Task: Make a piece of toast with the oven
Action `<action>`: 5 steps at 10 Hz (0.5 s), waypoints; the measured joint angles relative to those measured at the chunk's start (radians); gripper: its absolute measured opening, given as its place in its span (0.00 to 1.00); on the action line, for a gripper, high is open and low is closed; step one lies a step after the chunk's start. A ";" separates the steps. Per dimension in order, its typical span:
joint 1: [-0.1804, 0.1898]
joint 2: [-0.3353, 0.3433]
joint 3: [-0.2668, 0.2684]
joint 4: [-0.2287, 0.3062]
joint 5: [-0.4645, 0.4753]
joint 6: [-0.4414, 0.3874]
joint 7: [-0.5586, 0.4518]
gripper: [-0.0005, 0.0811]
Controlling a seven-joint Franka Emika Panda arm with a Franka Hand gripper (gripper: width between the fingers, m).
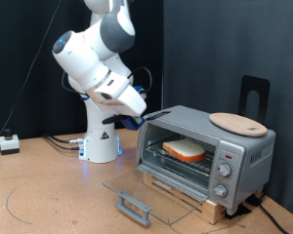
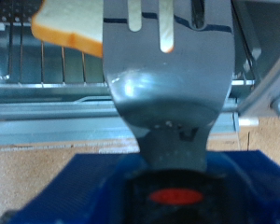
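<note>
The oven (image 1: 234, 146) stands at the exterior view's right with its glass door (image 1: 137, 190) folded down flat. The piece of toast (image 1: 185, 149) lies on the wire rack inside. In the wrist view the toast (image 2: 70, 28) lies on the rack beyond a grey slotted spatula (image 2: 163, 65). The spatula's neck runs down into the blue-covered gripper (image 2: 175, 163), which is shut on it. In the exterior view the gripper (image 1: 146, 114) hangs at the oven's upper corner, on the exterior view's left side of the opening, just outside it.
A round light-wood board (image 1: 237, 123) lies on top of the oven. The door's bar handle (image 1: 135, 207) juts toward the exterior view's bottom. The oven's knobs (image 1: 224, 171) run down its right side. A small white box (image 1: 8, 144) with cables sits at the far left.
</note>
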 joint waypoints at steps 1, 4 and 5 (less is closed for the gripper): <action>0.005 -0.030 0.011 -0.001 0.000 -0.022 0.009 0.53; 0.023 -0.117 0.040 0.000 0.000 -0.102 0.072 0.53; 0.028 -0.148 0.049 0.000 0.001 -0.110 0.097 0.53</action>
